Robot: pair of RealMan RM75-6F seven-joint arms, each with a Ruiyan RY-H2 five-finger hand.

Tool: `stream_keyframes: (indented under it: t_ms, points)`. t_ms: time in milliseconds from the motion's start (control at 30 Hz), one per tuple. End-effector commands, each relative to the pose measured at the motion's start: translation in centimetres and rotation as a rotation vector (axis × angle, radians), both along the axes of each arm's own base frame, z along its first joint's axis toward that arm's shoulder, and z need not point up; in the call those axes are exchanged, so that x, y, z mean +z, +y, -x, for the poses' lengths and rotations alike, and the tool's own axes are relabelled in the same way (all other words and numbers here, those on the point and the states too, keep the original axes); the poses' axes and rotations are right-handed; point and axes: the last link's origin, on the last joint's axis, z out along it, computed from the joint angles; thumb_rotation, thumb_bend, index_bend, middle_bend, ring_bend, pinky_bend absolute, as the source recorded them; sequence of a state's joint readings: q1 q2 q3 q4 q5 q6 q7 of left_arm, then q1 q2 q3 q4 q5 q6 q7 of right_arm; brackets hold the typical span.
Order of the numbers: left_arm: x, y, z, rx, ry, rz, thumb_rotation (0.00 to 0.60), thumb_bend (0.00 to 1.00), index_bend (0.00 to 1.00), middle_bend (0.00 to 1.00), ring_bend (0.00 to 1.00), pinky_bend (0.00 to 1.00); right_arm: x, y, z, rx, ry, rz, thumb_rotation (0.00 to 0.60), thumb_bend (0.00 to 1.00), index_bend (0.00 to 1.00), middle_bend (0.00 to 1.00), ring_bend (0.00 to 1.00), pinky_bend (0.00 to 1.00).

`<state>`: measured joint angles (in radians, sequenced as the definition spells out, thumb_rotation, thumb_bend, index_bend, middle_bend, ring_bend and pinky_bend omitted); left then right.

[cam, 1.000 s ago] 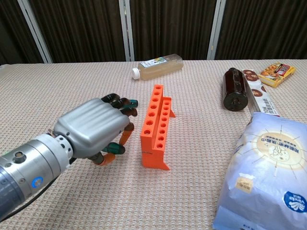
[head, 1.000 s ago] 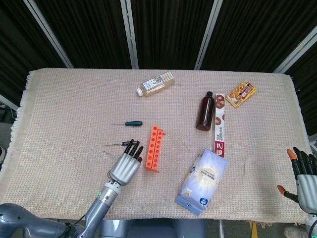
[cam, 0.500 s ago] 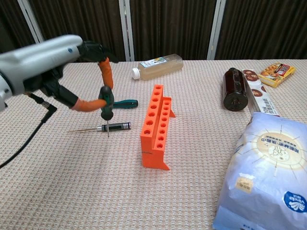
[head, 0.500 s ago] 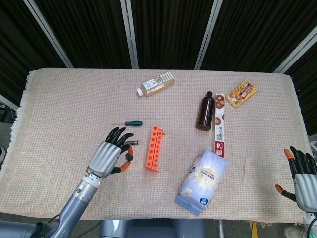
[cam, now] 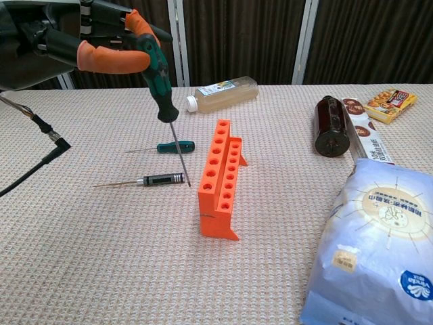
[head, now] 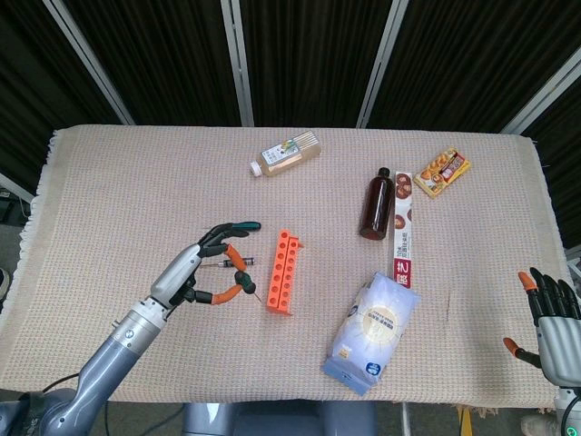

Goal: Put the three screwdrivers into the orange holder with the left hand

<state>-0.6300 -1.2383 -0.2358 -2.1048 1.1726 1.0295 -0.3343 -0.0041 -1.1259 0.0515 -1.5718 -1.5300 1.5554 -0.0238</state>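
Step in hand, first of three: my left hand (cam: pixel 81 37) pinches the green-handled screwdriver (cam: pixel 164 88) aloft, tip down, just left of the orange holder (cam: pixel 220 177); other two screwdrivers lie on the bench; next I must align the tip over a hole and lower.
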Motion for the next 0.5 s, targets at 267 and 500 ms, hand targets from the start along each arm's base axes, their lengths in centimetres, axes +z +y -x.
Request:
stream_keyframes:
  t_ms: [267, 500]
  points:
    - [0.67, 0.73, -0.93, -0.035, -0.016, 0.056, 0.6, 0.44, 0.72, 0.13, 0.0, 0.0, 0.09, 0.07, 0.15, -0.007, 0.0, 0.003, 0.6, 0.0, 0.0, 0.0, 0.0, 0.0]
    - [0.44, 1.34, -1.45, -0.052, 0.033, 0.007, 0.6, 0.44, 0.72, 0.13, 0.0, 0.0, 0.07, 0.09, 0.19, -0.008, 0.0, 0.004, 0.6, 0.0, 0.0, 0.0, 0.0, 0.0]
